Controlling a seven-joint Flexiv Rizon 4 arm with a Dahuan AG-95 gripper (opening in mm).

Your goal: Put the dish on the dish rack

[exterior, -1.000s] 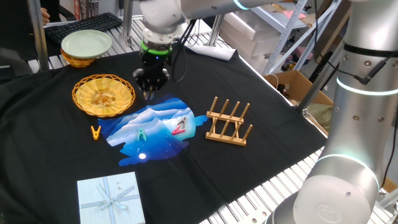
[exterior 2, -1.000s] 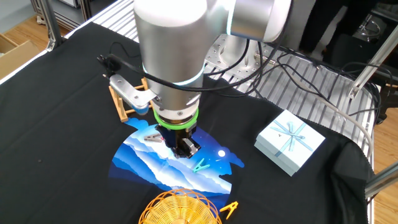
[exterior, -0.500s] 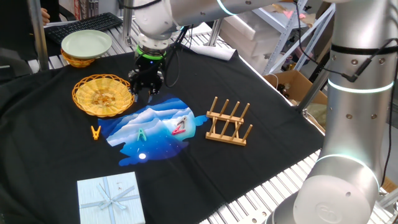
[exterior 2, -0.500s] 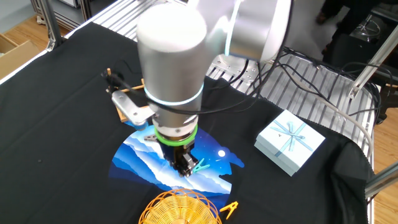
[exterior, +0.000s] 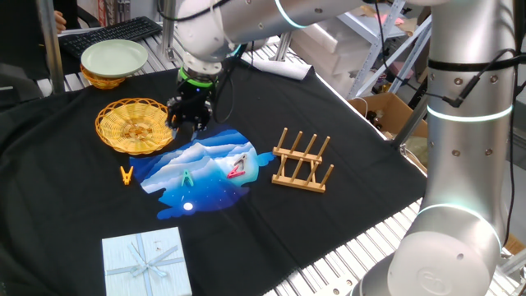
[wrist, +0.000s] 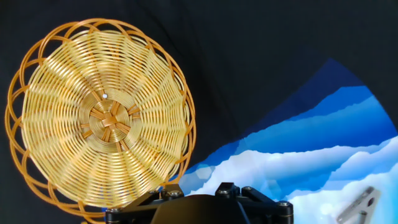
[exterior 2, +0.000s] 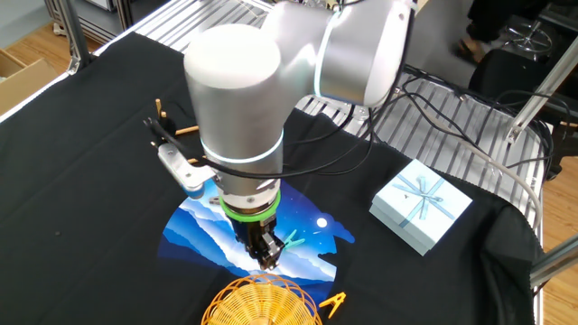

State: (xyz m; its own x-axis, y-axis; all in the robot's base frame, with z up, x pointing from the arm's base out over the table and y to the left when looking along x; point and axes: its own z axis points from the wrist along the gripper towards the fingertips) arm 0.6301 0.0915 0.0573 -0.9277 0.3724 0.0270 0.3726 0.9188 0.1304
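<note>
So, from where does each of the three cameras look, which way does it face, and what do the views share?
One fixed view: at the table's side, looking across it; the arm comes from the right, the gripper at the dish, the dish rack apart on the black cloth.
The other fixed view: opposite side, higher; the arm's big joint fills the middle, the dish at the bottom edge.
Hand view: on the hand, looking straight down; only the gripper's black base shows.
All three share the dish and the blue picture mat.
</note>
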